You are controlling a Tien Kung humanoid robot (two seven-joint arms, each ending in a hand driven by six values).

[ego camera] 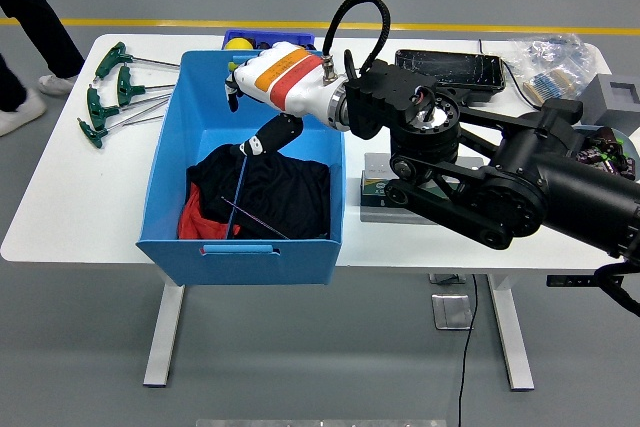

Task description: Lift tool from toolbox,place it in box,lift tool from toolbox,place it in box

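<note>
The blue box [243, 162] sat at the table's [60, 207] near edge, and everything else is placed against it. Inside it, toward its near wall, lay a heap of black cloth [270, 195] with a red piece [192, 221] showing at its left. On that cloth lay 2 thin tools: a blue rod [236, 198] running from the box's middle toward its near wall, and a dark slender rod [254, 218] lying crosswise over the cloth, free of the hand. Above the box's middle hung the right hand [252, 119], its white, orange and red wrist [283, 82] coming in over the box's right wall from the black arm [480, 172]. Its fingers [266, 137] were loosely curled and pointed down, holding nothing, the lowest fingertip close over the top end of the blue rod; whether it touched the rod cannot be told. Just right of the box, partly under the arm, sat the grey toolbox [385, 197]. Left of the box lay several green T-handle wrenches [106, 97]. Behind the box's far wall a blue tray [262, 39] showed. Far right of the box, a black case [450, 67] and a clear bag [555, 55] rested. Beyond the table's far left corner, a person's leg and shoe [25, 112] stood on the floor.
</note>
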